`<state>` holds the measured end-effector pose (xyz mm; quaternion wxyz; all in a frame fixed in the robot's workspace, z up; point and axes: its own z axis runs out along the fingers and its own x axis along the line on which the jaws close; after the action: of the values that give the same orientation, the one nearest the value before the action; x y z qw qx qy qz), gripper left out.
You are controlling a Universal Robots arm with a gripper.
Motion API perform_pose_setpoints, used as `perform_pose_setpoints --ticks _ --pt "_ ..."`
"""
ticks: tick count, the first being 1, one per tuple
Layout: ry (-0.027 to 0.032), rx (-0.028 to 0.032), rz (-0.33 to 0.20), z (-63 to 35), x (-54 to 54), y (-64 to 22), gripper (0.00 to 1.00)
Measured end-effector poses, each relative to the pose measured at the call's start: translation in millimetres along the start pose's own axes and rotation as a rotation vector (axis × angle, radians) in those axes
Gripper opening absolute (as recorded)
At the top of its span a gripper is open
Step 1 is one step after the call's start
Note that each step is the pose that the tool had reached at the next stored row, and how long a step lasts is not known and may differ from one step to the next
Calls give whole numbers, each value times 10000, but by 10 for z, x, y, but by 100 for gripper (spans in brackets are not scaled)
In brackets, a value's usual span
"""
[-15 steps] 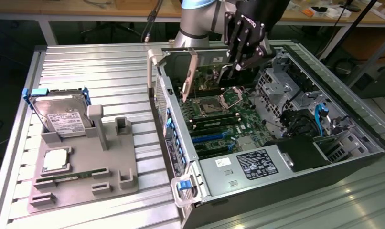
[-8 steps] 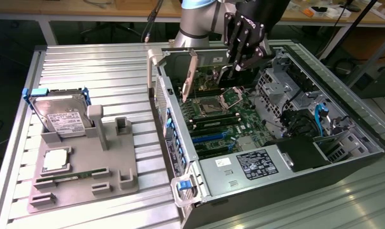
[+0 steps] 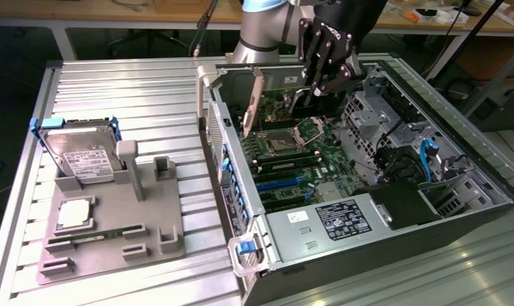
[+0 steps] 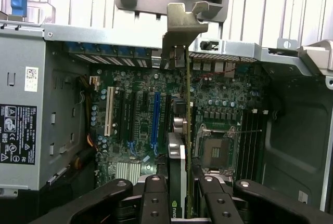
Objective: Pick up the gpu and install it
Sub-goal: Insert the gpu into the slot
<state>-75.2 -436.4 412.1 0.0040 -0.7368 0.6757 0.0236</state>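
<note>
1. Black fingers (image 4: 156, 198) of the gripper (image 4: 183, 203) pinch the gpu (image 4: 179, 154) by its two flat faces, with the jaws partway closed on the thin card.
2. The card stands on edge over the motherboard (image 4: 135, 115), probably so that its connector edge faces the slots.
3. Its silver bracket (image 4: 182, 24) points at the rear wall of the computer case (image 4: 104, 34), which looks like the side where the bracket is meant to sit.
4. In the exterior view the gpu is above the open case, at about twelve o'clock from the CPU socket (image 3: 282, 140).
5. It runs parallel to the blue slot (image 4: 155, 117), beside it and apart; its edge does not yet sit in a slot.
6. At nine o'clock from the case, a grey holder (image 3: 112, 248) carries the hard drive (image 3: 85, 159), well clear of the arm.
</note>
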Motion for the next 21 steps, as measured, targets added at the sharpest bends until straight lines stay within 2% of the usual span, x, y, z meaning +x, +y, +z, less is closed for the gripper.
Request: perform_pose_setpoints --ticks 21 --pt "3 0 0 53 2 -1 27"
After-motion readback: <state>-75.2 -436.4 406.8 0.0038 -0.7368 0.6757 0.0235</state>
